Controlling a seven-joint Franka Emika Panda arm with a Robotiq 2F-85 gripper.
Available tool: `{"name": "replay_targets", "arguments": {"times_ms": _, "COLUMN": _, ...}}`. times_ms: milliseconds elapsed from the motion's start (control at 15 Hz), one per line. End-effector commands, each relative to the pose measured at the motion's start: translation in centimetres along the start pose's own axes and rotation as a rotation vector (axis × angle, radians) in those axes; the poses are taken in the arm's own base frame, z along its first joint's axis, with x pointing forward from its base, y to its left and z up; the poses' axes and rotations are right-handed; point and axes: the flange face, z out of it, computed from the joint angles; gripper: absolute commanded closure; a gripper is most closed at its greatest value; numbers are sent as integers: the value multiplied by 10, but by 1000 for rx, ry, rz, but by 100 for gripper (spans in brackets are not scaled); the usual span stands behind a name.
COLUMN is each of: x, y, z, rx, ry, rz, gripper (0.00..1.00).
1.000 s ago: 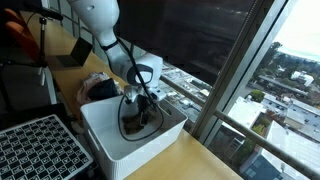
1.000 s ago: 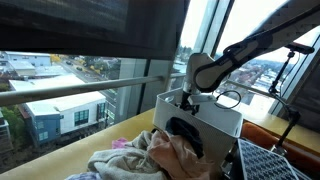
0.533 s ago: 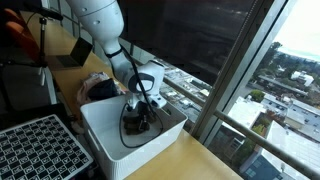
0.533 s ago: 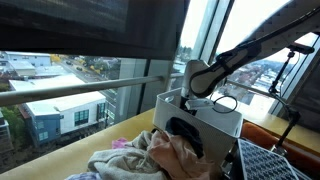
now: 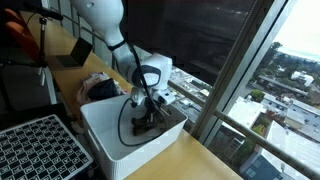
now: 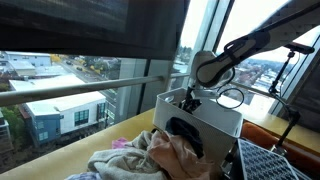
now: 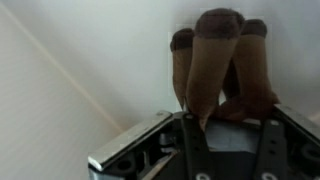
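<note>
In the wrist view my gripper [image 7: 230,122] is shut on a brown fuzzy plush toy, whose stubby legs stick out just past the fingertips against the white inner wall of the bin [image 7: 70,70]. In both exterior views the gripper [image 5: 147,117] [image 6: 186,101] reaches down inside the white bin [image 5: 105,135] [image 6: 215,122]. The toy [image 5: 133,127] lies in the bin under the gripper, and a dark cloth lies on the clothes heap outside the bin.
A heap of light clothes [image 6: 160,155] [image 5: 98,88] lies on the wooden counter beside the bin. A black-and-white checkered board [image 5: 35,150] [image 6: 272,164] stands on the bin's other side. Large window panes and their frame [image 5: 232,75] run close behind the bin.
The jaws have gone from wide open to shut on the brown plush toy. The gripper has shifted slightly within the bin.
</note>
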Motion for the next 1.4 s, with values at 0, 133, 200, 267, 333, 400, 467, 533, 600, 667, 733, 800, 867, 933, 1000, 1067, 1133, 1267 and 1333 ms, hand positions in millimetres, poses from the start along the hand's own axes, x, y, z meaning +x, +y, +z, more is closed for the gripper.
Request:
{"name": "replay_targets", "arguments": {"times_ms": 0, "x": 1, "y": 51, "z": -68, "rx": 0, "ry": 76, "rz": 83, "gripper": 100}}
{"name": "replay_targets", "arguments": {"times_ms": 133, "x": 1, "y": 74, "z": -108, "rx": 3, "ry": 131, "rz": 111, "gripper": 100}}
{"name": "replay_targets", "arguments": {"times_ms": 200, "x": -2, "y": 80, "z": -129, "rx": 5, "ry": 161, "rz": 116, "gripper": 100}}
{"name": "replay_targets", "arguments": {"times_ms": 267, "x": -6, "y": 82, "z": -150, "rx": 7, "ry": 189, "rz": 117, "gripper": 100}}
{"name": "replay_targets", "arguments": {"times_ms": 333, "x": -13, "y": 75, "z": -171, "rx": 11, "ry": 222, "rz": 111, "gripper": 100}}
{"name": "replay_targets", "arguments": {"times_ms": 400, "x": -21, "y": 69, "z": -191, "rx": 16, "ry": 250, "rz": 102, "gripper": 100}}
{"name": "replay_targets", "arguments": {"times_ms": 467, "x": -31, "y": 55, "z": -208, "rx": 23, "ry": 276, "rz": 88, "gripper": 100}}
{"name": "replay_targets", "arguments": {"times_ms": 533, "x": -43, "y": 36, "z": -221, "rx": 31, "ry": 289, "rz": 63, "gripper": 100}}
{"name": "replay_targets", "arguments": {"times_ms": 600, "x": -58, "y": 16, "z": -234, "rx": 40, "ry": 294, "rz": 39, "gripper": 100}}
{"name": "replay_targets", "arguments": {"times_ms": 667, "x": -73, "y": -10, "z": -238, "rx": 50, "ry": 285, "rz": 6, "gripper": 100}}
{"name": "replay_targets", "arguments": {"times_ms": 733, "x": -90, "y": -34, "z": -247, "rx": 62, "ry": 271, "rz": -26, "gripper": 100}}
{"name": "replay_targets", "arguments": {"times_ms": 800, "x": -108, "y": -62, "z": -246, "rx": 66, "ry": 257, "rz": -66, "gripper": 100}}
{"name": "replay_targets", "arguments": {"times_ms": 867, "x": -127, "y": -89, "z": -247, "rx": 71, "ry": 244, "rz": -108, "gripper": 100}}
{"name": "replay_targets", "arguments": {"times_ms": 933, "x": -148, "y": -116, "z": -250, "rx": 77, "ry": 226, "rz": -152, "gripper": 100}}
{"name": "replay_targets", "arguments": {"times_ms": 1000, "x": -168, "y": -143, "z": -246, "rx": 81, "ry": 208, "rz": -196, "gripper": 100}}
{"name": "replay_targets", "arguments": {"times_ms": 1067, "x": -189, "y": -169, "z": -244, "rx": 79, "ry": 193, "rz": -238, "gripper": 100}}
{"name": "replay_targets", "arguments": {"times_ms": 1133, "x": -207, "y": -192, "z": -242, "rx": 79, "ry": 170, "rz": -282, "gripper": 100}}
{"name": "replay_targets", "arguments": {"times_ms": 1267, "x": -240, "y": -231, "z": -234, "rx": 78, "ry": 115, "rz": -357, "gripper": 100}}
{"name": "replay_targets", "arguments": {"times_ms": 1333, "x": -252, "y": -248, "z": -228, "rx": 76, "ry": 88, "rz": -388, "gripper": 100}}
